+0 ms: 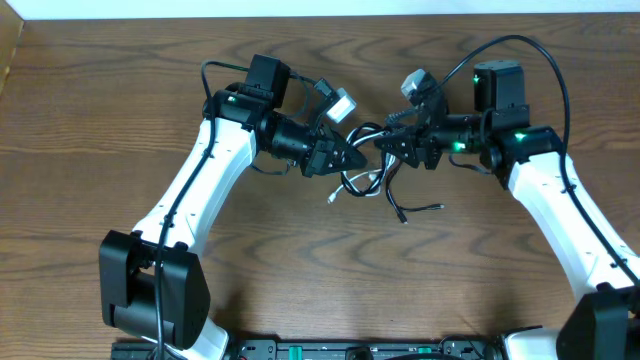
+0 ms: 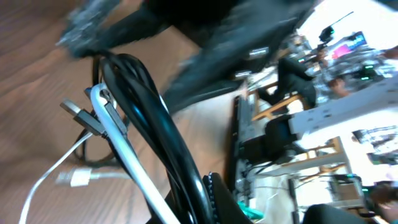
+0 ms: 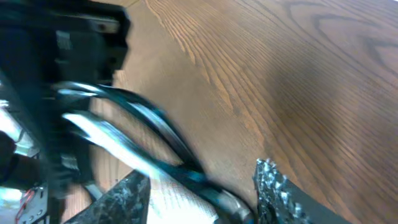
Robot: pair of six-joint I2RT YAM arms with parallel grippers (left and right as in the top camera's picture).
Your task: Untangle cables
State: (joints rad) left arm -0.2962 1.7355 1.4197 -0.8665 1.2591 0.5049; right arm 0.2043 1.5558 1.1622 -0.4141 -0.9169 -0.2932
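Observation:
The cables hang tangled above the table's middle: a thin white cord (image 1: 352, 183) looped beside a thin black cord (image 1: 412, 210) whose plug end trails to the right. My left gripper (image 1: 352, 158) is shut on both cords; in the left wrist view the black cord (image 2: 149, 106) and white cord (image 2: 124, 152) run up out of its jaws (image 2: 202, 199). My right gripper (image 1: 383, 148) faces it closely from the right. Its fingers (image 3: 280, 193) stand apart, and the blurred black and white cords (image 3: 186, 171) pass between them. The right gripper (image 3: 202, 196) does not pinch them.
A white plug (image 2: 74, 179) and a grey USB plug (image 2: 78, 112) hang above the wooden table (image 1: 300, 270) near the left gripper. Both arms meet at the centre, wrist cameras close together. The table's far edge runs along the top.

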